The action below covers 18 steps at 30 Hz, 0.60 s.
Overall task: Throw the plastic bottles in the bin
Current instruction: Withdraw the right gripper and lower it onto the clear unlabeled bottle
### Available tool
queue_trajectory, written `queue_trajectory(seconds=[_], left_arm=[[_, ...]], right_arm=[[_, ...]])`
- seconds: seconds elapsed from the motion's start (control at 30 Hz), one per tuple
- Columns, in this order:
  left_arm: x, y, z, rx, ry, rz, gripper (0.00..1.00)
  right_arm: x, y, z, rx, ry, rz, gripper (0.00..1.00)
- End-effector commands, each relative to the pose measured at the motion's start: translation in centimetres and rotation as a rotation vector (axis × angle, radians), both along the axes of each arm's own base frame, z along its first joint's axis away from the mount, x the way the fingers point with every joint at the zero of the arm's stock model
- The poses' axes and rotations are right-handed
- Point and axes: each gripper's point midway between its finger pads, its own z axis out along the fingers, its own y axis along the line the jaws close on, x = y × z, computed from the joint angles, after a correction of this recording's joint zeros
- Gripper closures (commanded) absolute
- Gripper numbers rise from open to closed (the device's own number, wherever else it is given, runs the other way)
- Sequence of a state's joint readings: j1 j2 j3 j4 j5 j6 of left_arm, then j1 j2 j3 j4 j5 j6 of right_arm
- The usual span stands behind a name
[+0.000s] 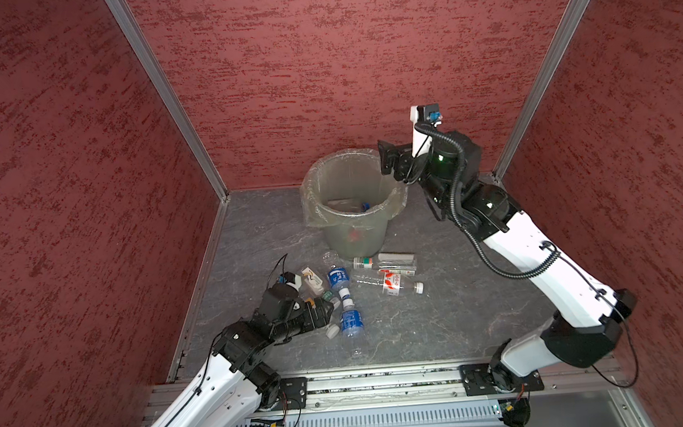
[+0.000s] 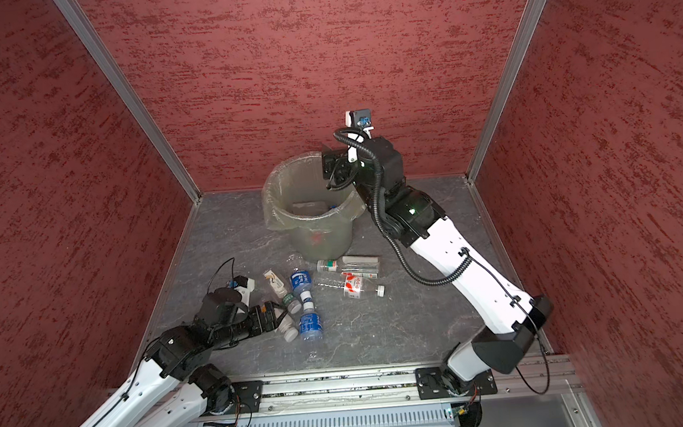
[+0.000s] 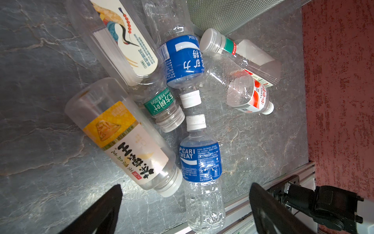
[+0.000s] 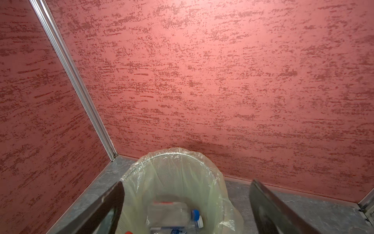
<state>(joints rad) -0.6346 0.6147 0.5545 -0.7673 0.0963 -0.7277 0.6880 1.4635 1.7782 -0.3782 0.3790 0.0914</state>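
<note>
Left tool [image 3: 186, 186]: jaws spread wide, gripping nothing; hangs low over the near end of the heap.
Right tool [image 4: 187, 183]: jaws wide apart, nothing between them; poised above the bin's rim.
Bin [image 1: 354, 238]: upright at the back of the counter [image 1: 444, 319], clear bag folded over its rim.
Plastic bottles [image 1: 338, 279]: most lie on their sides in a loose heap in front of the bin, between it and the left tool.
Key relation: the Pocari bottle [image 3: 200, 160] lies just ahead of the left tool's open gap. Its long axis runs roughly crosswise to the line joining the two fingers, cap end toward the bin. Closing there would likely take it across its width.
Neighbour: the yellow-label bottle [image 3: 125, 137] lies aslant, its capped end just beside the Pocari bottle, perhaps touching. One closure might catch both.
Nearer arm: left, clearly. The right arm is up at the bin, well apart from the heap.
Count, counter: six bottles plain. Two of them are the overlapping pair by the bin's foot.
Count, bin: at least two, including a blue-capped bottle [image 4: 195, 214]; the contents are blurred.
Count, other: one bin, two tools.
Progress: most of the job is yet to do.
</note>
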Motion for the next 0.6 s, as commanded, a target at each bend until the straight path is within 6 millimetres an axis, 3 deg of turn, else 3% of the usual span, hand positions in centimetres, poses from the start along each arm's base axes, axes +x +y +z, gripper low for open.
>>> queue_trajectory(seconds=[0.0,0.33,0.57], left_arm=[[0.5,-0.1,0.9,-0.003,-0.025,0.013,0.02],[1.1,-0.1,1.1,0.017,-0.024,0.024,0.02],[1.6,-0.3,1.3,0.035,-0.024,0.018,0.02]], right_arm=[[-1.3,-0.5,-2.0,-0.009,0.023,0.026,0.04],[-6.1,-3.6,-8.9,-0.096,0.149,0.066,0.04],[-8.4,-3.4,-15.4,-0.177,0.330,0.151,0.06]])
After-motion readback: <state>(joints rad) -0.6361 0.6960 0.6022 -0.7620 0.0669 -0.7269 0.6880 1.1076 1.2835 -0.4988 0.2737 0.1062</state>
